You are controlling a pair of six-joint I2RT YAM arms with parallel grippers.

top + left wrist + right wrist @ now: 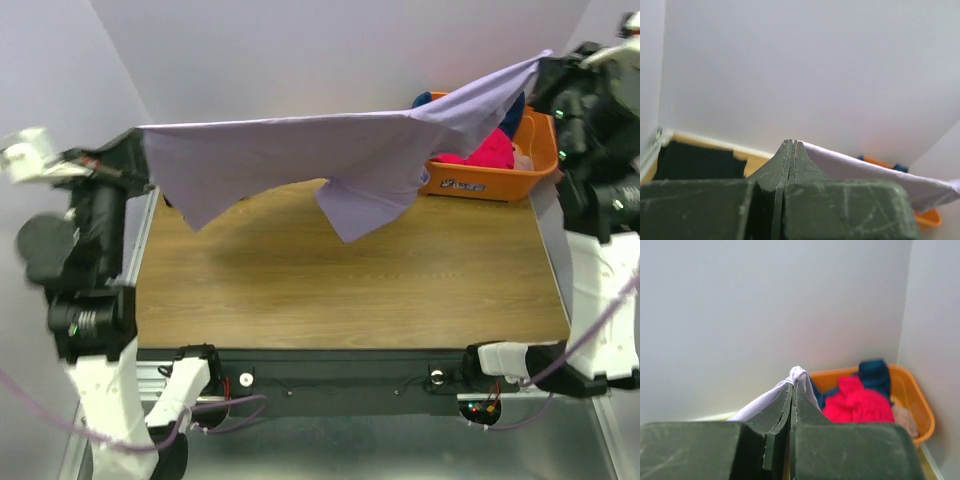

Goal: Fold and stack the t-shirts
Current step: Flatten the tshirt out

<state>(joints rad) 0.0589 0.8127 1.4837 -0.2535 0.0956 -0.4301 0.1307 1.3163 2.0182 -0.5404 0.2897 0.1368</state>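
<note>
- top external view: the wood-grained table (350, 285) lies directly under the hanging cloth, between the two arms.
- the lavender t-shirt (290, 150) hangs in the air above the table, stretched from one arm to the other. its long axis runs left to right, the right end higher than the left. two flaps droop from its lower edge toward the wood and appear not to touch it.
- the orange basket (495, 180) sits at the far right corner of the table, just behind the shirt's raised right end. a hot-pink shirt (857, 402) and a teal-blue shirt (874, 375) lie inside it.
- a black shirt (695, 161) lies on the far left of the table, seen from the left wrist; whether it is folded i cannot tell.
- the left gripper (792, 145) is pinched tight on the lavender shirt's left edge.
- the right gripper (792, 382) is pinched tight on a bunched corner at the other end.
- neither arm is nearer: each has one end. laying the shirt flat likely means lowering both ends together while drawing them back toward the front.
</note>
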